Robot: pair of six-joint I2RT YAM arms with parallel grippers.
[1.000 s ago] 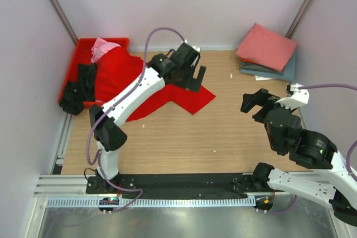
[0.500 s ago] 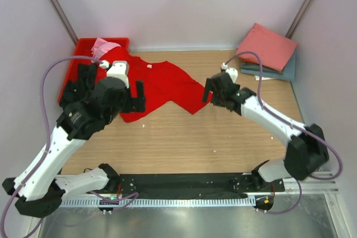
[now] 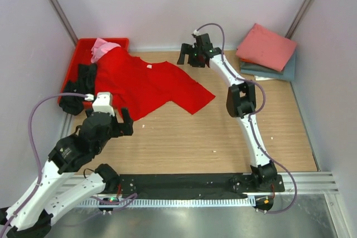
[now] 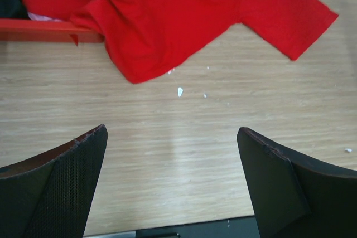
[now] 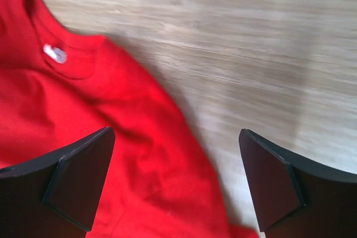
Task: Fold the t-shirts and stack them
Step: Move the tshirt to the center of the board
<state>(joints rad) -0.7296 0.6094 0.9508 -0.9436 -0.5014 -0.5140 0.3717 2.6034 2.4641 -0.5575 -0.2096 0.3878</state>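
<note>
Salmon t-shirt [image 3: 266, 47]: top view only

A bright red t-shirt [image 3: 150, 85] lies spread on the bench [image 3: 223, 132], its left part draped over the rim of a red crate [image 3: 75, 54]. A light pink shirt [image 3: 102, 48] sits in the crate, and a black shirt [image 3: 77, 90] seems to hang over its near edge. At far right, a folded salmon pink shirt [image 3: 266, 45] rests on a grey-blue shirt [image 3: 269, 72]. The left claw [image 3: 115, 122] hovers near the red shirt's hem, jaws apart. The right claw [image 3: 191, 59], also spread wide, hangs just beyond the collar.
</note>
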